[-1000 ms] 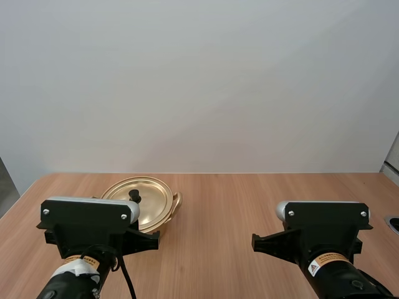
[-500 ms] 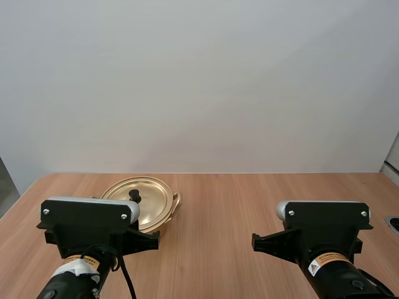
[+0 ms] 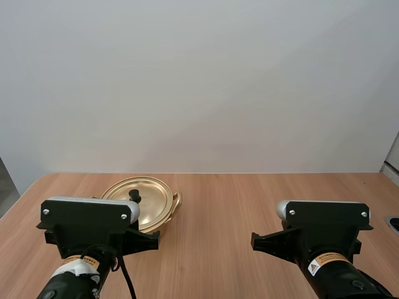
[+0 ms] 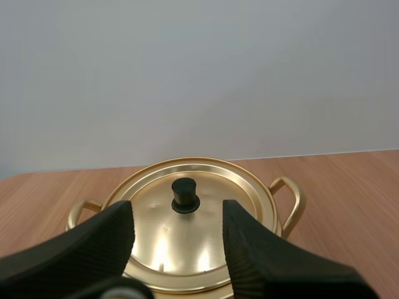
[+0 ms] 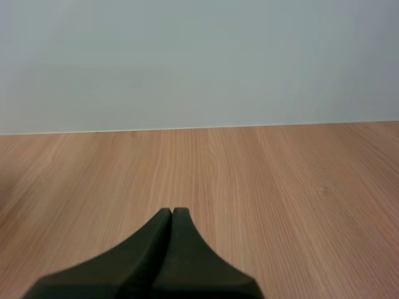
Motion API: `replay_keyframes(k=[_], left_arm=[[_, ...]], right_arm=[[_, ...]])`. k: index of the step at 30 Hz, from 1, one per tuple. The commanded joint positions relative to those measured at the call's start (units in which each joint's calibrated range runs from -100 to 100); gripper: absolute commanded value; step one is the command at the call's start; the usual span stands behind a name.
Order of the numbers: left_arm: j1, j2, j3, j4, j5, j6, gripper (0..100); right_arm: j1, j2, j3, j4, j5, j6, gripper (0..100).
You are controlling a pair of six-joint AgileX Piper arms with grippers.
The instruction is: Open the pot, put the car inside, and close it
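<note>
The pot (image 3: 169, 213) is sitting near the table's (image 5: 280, 187) far edge, toward the far-left corner, with its lid (image 4: 206, 230) resting on it. The left jaws are standing released just in front of the pot, grasping nothing. The right jaws are lying clenched together, empty, above the table, well apart from the pot.

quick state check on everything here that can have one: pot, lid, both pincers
pot: closed, upright on the table
lid: on the pot, seated flat
left pincer: open, holding nothing, pointed at the pot
right pincer: shut on nothing, over bare table
</note>
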Motion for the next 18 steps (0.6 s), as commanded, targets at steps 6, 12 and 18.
replay_keyframes(k=[6, 12, 18], left_arm=[[0.01, 0.00, 0.00, 0.06, -0.06, 0.00, 71], [0.01, 0.00, 0.00, 0.06, 0.11, 0.00, 71], [0.01, 0.00, 0.00, 0.06, 0.11, 0.00, 28]], right_arm=[[-0.01, 0.00, 0.00, -0.05, 0.03, 0.03, 0], [-0.01, 0.00, 0.00, -0.05, 0.03, 0.03, 0], [-0.01, 0.00, 0.00, -0.05, 0.03, 0.03, 0]])
